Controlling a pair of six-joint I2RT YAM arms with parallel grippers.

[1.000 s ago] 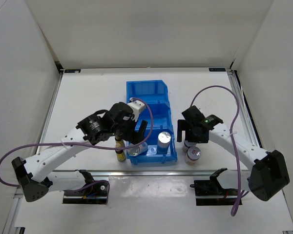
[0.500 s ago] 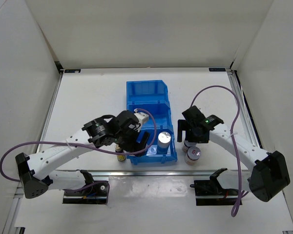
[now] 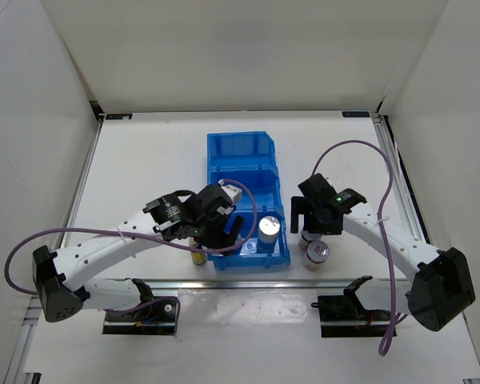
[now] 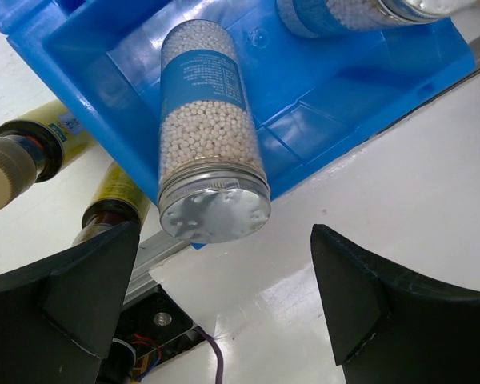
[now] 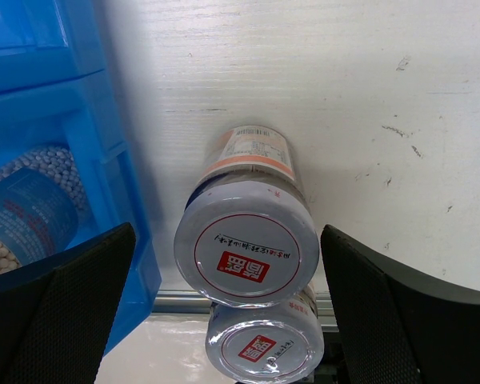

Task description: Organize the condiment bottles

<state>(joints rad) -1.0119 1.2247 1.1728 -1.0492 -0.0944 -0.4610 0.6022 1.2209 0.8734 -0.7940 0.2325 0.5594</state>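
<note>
The blue bin (image 3: 242,164) sits mid-table. One silver-topped cylinder (image 3: 269,230) stands in its near compartment. My left gripper (image 3: 224,230) hangs over a second cylinder (image 4: 210,152) in that compartment, open, fingers wide of the cap (image 4: 214,210) on both sides. Two amber bottles (image 4: 28,152) (image 4: 112,196) stand just outside the bin's left wall, one showing from above (image 3: 197,256). My right gripper (image 3: 307,226) is open, its fingers either side of a white jar (image 5: 246,240). The second white jar (image 3: 316,253) (image 5: 264,346) stands just nearer.
The table's near edge rail (image 3: 248,282) runs just in front of the bin and the jars. The bin's middle and far compartments (image 3: 238,146) hold no bottles that I can see. The bin wall (image 5: 104,160) stands close to the left of the jars.
My left arm has moved nearer and down over the bin's near compartment, and the cylinder under it now stands inside. The right arm has not moved.
</note>
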